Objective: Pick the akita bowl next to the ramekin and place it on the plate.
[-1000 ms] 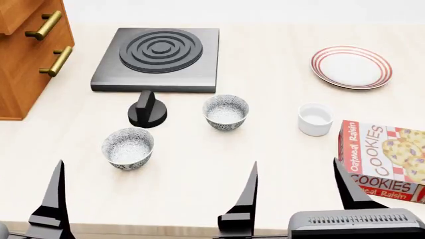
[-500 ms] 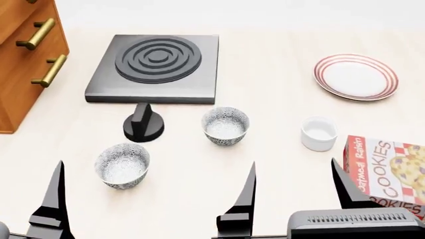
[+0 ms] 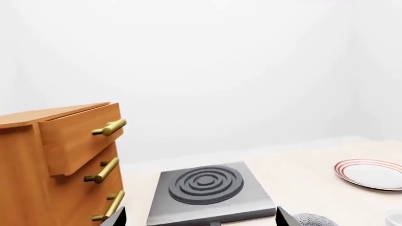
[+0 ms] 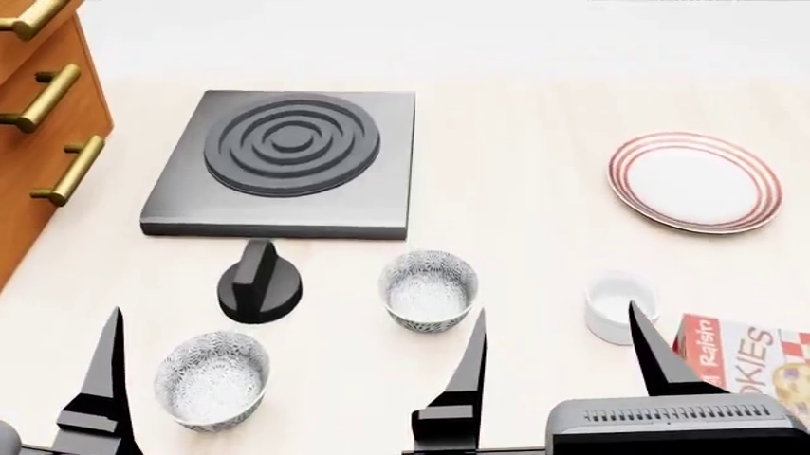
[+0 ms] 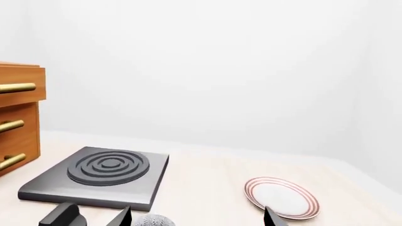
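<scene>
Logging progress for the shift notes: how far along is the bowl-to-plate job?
Nothing done yet. The akita bowl sits on the counter near the ramekin; the plate is bare. Both the left gripper and right gripper are open, holding nothing. Reaching, grasping and placing all remain.

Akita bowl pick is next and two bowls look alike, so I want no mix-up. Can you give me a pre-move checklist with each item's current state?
1. Target identified: the akita bowl nearer the ramekin, not the other bowl: ok.
2. Target upright and empty: ok.
3. Room around target: knob and ramekin both stand apart from it: ok.
4. Plate bare, ready to receive: ok.
5. Right gripper open, holding nothing: ok.
6. Left gripper open, holding nothing: ok.
</scene>
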Robot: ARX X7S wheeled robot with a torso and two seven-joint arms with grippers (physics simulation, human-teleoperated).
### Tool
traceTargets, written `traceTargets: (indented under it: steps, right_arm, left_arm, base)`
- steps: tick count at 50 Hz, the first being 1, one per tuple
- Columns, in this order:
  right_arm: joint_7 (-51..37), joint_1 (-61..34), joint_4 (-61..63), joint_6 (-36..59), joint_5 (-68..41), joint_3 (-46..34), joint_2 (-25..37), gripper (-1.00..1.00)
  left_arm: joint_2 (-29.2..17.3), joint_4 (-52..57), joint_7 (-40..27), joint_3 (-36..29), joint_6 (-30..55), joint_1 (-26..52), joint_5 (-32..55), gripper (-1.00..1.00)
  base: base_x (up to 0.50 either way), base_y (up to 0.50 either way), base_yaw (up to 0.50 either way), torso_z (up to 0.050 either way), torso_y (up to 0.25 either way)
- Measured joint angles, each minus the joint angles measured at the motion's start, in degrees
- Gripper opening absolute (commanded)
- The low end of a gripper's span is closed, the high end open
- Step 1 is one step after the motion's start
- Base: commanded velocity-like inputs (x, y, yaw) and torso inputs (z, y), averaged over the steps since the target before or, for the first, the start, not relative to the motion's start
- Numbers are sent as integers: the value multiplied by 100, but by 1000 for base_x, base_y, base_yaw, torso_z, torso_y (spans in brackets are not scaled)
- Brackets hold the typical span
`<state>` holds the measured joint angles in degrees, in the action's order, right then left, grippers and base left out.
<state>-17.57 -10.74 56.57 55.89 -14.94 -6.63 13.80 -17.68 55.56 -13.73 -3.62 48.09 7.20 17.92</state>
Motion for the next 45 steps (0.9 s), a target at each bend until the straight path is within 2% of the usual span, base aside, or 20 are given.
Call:
traceTargets:
  steps: [45]
  right_arm:
    - [-179, 35, -53, -131, -198, -54, 127, 100]
  left_arm:
    - [-123, -52, -157, -67, -85, -23, 118, 100]
  base:
    - [311, 0, 0, 0, 0]
